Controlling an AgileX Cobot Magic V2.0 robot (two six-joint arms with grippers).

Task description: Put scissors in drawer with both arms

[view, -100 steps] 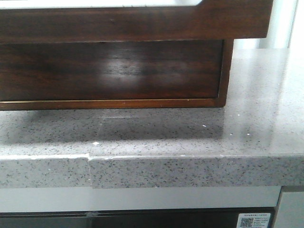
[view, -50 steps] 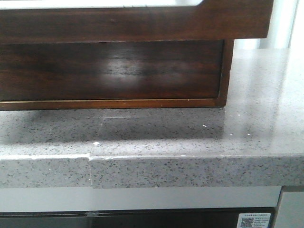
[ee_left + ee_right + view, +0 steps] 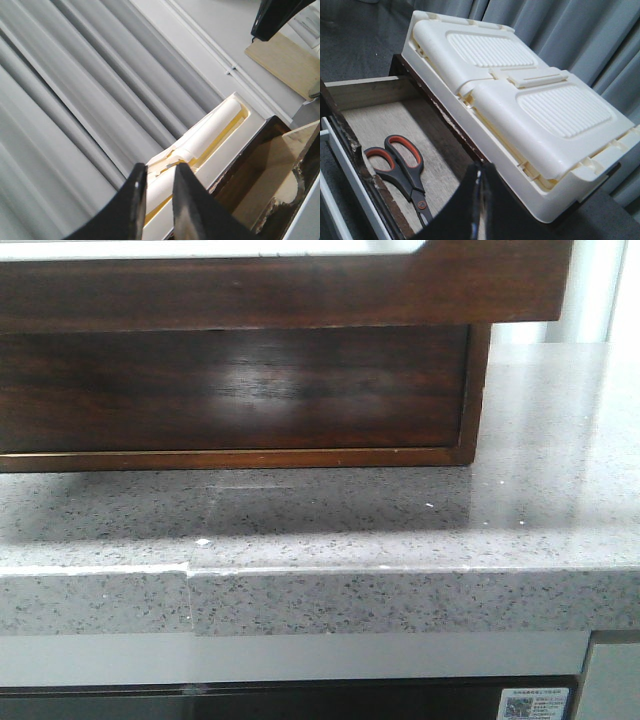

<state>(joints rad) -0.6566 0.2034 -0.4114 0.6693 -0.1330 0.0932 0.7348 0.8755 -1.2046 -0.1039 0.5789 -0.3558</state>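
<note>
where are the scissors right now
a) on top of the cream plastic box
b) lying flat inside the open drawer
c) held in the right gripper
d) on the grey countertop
b: the right wrist view shows the scissors lying flat on the pale floor of the open drawer, apart from the right gripper, whose fingers are together and hold nothing.

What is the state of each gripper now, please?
Left gripper: slightly open, holding nothing.
Right gripper: shut, empty; scissors lie in the drawer.

Nothing visible has shifted across the front views.
</note>
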